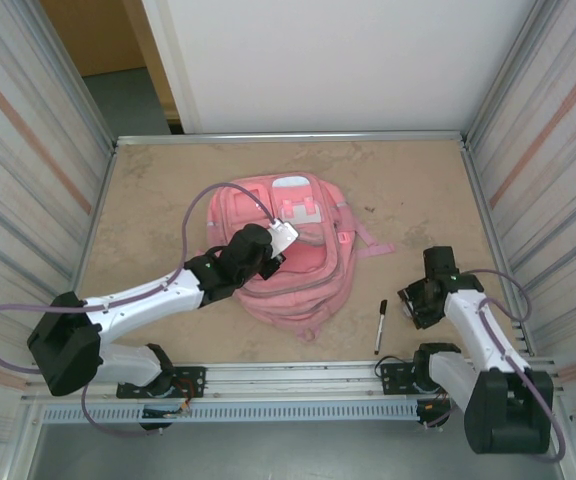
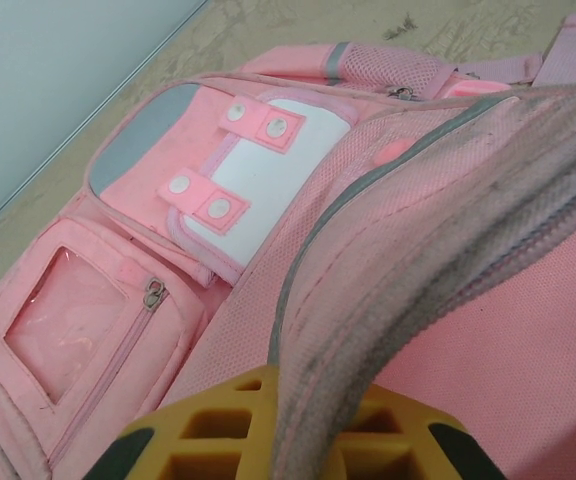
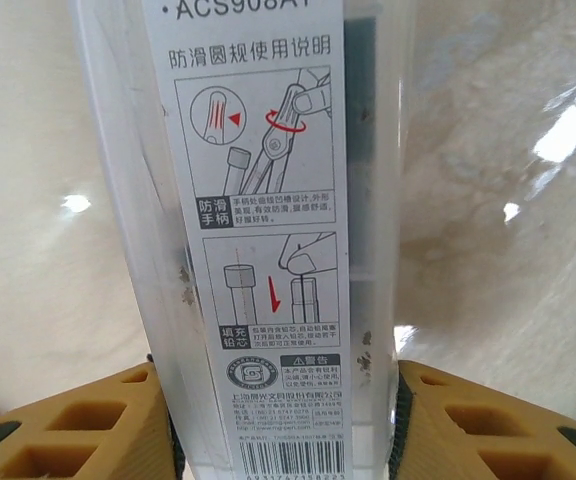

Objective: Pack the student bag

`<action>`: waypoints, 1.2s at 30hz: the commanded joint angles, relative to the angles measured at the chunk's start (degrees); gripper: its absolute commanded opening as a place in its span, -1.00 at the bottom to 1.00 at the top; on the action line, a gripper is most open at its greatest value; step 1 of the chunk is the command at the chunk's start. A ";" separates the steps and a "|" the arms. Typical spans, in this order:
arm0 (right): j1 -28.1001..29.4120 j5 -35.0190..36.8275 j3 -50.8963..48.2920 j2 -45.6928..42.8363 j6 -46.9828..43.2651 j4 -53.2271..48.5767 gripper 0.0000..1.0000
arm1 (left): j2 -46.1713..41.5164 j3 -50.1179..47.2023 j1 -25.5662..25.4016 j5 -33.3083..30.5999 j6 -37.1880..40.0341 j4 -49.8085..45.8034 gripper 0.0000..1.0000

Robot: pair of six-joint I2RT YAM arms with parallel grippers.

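Observation:
The student bag (image 1: 313, 278) is a large pink backpack lying flat in the middle of the table, its white patch (image 2: 268, 170) and clear-window pocket (image 2: 68, 320) facing up. My left gripper (image 1: 273, 258) reaches over the bag's middle. It is shut on the grey-pink zipper edge (image 2: 438, 250) of the bag's opening, which runs up between the yellow fingers (image 2: 208, 430). My right gripper (image 1: 420, 303) hangs low over the table to the right of the bag. It is shut on a clear plastic stationery box (image 3: 268, 250) with a printed label and barcode.
A black pen (image 1: 380, 326) lies on the table between the bag and the right arm. A pink strap (image 1: 368, 240) trails from the bag's right side. Metal walls enclose the table on the left, right and back.

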 commanded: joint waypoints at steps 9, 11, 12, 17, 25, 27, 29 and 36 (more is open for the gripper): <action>21.86 0.54 12.10 -5.23 22.41 -1.49 -0.05 | 4.22 8.26 1.54 0.65 -10.44 -3.37 -1.00; 28.47 2.81 16.74 -1.47 23.67 -0.86 -0.05 | 5.83 10.54 2.21 2.92 -14.14 -5.23 -1.00; 32.09 3.75 19.73 1.18 24.04 -0.87 -0.03 | 6.51 11.38 2.50 3.78 -16.35 -5.89 -1.00; 44.51 5.39 25.23 10.43 29.12 5.55 -0.01 | 8.66 13.98 5.43 10.21 -24.59 -5.54 -1.00; 46.64 -1.03 34.20 26.42 29.34 17.50 -0.01 | 9.13 13.84 8.32 22.39 -34.16 -1.23 -1.00; 45.91 -2.28 36.76 29.47 29.14 17.58 0.00 | 8.92 14.34 8.60 24.95 -35.44 -1.80 -1.00; 45.18 -3.04 37.74 31.35 29.38 18.53 0.02 | 8.41 14.50 8.81 26.25 -35.38 -2.69 -1.00; 43.62 -4.38 39.20 34.52 28.30 19.70 0.37 | 5.51 10.38 10.91 28.09 -36.79 -0.32 -1.00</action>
